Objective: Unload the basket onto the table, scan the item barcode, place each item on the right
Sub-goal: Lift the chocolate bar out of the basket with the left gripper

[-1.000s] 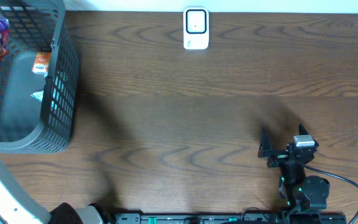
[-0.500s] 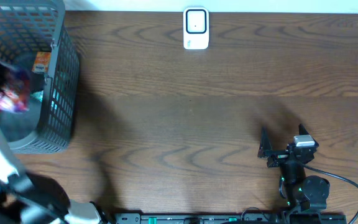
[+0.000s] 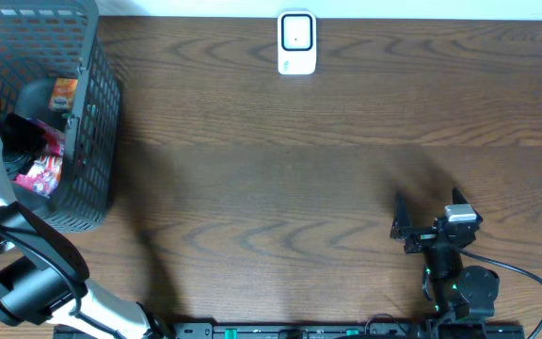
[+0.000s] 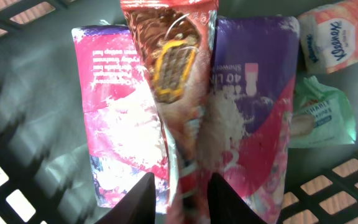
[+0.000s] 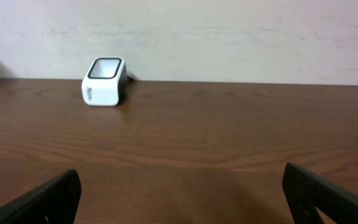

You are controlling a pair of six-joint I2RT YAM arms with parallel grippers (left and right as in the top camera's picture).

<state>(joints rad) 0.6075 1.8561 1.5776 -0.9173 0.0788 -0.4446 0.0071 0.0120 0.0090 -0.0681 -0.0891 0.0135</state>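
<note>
Red snack packet (image 4: 176, 81) in grey basket (image 3: 87, 122) over pink pouches (image 4: 114, 112), its end between left fingers (image 4: 138, 205), grip unclear, Kleenex pack (image 4: 337, 31) beside, right fingers (image 5: 48, 199) spread wide, white scanner (image 3: 296, 42) well apart on surface (image 3: 299, 188)

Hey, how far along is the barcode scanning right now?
Nothing shows a scan done. In hand: the left gripper straddles a red snack packet inside the basket; grip unclear. Apparently left: letting go of it in the basket. The right gripper sits open.
</note>
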